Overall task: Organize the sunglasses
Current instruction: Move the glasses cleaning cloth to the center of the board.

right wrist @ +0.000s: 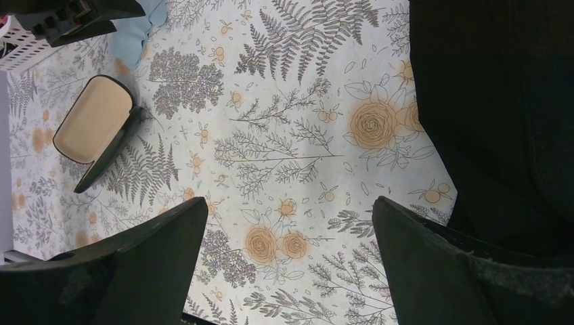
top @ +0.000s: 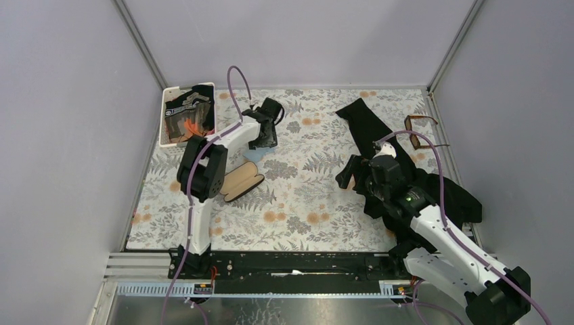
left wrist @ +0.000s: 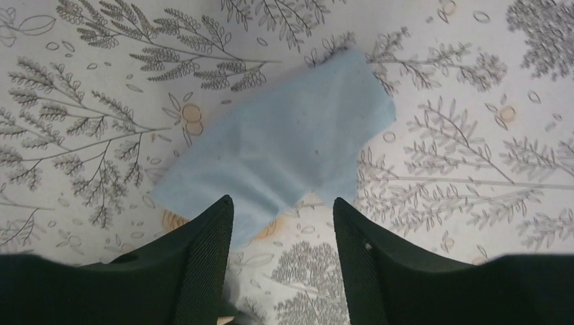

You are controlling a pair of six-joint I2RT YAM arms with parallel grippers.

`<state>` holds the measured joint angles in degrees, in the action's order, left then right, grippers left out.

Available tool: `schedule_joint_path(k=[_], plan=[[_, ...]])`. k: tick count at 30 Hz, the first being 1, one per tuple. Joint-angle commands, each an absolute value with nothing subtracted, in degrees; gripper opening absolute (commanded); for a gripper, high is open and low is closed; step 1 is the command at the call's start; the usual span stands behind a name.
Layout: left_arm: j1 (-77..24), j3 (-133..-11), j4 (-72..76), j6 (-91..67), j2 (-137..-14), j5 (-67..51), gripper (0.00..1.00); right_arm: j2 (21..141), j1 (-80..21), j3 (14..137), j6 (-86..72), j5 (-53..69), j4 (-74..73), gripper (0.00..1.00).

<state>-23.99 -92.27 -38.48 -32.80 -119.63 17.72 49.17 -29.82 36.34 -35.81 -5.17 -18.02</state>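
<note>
The sunglasses (top: 420, 131), thin amber-brown frame with dark lenses, lie at the far right edge of the mat, beyond the black fabric. An open glasses case (top: 242, 183) with a tan lining lies left of centre, also in the right wrist view (right wrist: 95, 125). My left gripper (top: 262, 137) hovers above a small light-blue cloth (left wrist: 284, 145) lying flat on the mat; its fingers (left wrist: 203, 257) stand apart with the cloth's edge between them, and the left gripper (left wrist: 281, 203) is closing. My right gripper (right wrist: 290, 206) hangs wide open over bare floral mat, holding nothing.
A black garment (top: 406, 172) sprawls across the right side under my right arm, and shows at the right of the right wrist view (right wrist: 501, 101). A white basket (top: 166, 116) holding dark items stands at the back left. Grey walls enclose the mat.
</note>
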Motion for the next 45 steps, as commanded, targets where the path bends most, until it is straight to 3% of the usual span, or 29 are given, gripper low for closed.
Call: schedule_joint_path(k=[1,10,17,18,32,33,37,38,42,45], plan=[[-21.5,-95.4,-37.5,-33.0,-123.0,18.0,0.58,47.6,-29.5,37.5,-35.4,-6.5,-19.2,1.0],[-19.6,-92.5,-36.5,-33.6,-125.8,15.2,0.42,48.3,-29.5,37.7,-35.6,-6.2,-18.6,1.0],[-19.9,-92.6,-36.6,-33.6,-125.0,12.2,0.01,47.7,-29.5,37.8,-35.6,-6.4,-19.1,1.0],[-20.2,-92.6,-36.6,-33.4,-124.4,11.5,0.0,47.5,-29.5,37.7,-35.6,-6.6,-19.2,1.0],[-42.3,-91.2,-36.3,-31.4,-121.3,-5.6,0.0,45.8,-29.5,37.3,-35.1,-13.0,-22.0,1.0],[-43.8,-91.1,-36.2,-30.9,-121.0,-7.3,0.02,45.6,-29.5,37.3,-34.9,-13.5,-22.4,1.0],[-46.0,-90.2,-37.6,-29.9,-116.8,-8.8,0.48,45.1,-29.5,36.6,-34.7,-14.4,-22.8,1.0],[-45.9,-89.5,-37.9,-29.9,-114.8,-7.8,0.52,45.0,-29.5,36.2,-34.6,-14.1,-22.2,1.0],[-44.0,-85.6,-37.8,-31.0,-107.7,-5.3,0.55,46.9,-29.5,33.7,-34.9,-10.2,-17.7,0.98],[-42.1,-81.1,-37.1,-33.1,-103.8,-4.1,0.53,51.6,-29.5,33.0,-35.4,-7.5,-14.2,0.85]])
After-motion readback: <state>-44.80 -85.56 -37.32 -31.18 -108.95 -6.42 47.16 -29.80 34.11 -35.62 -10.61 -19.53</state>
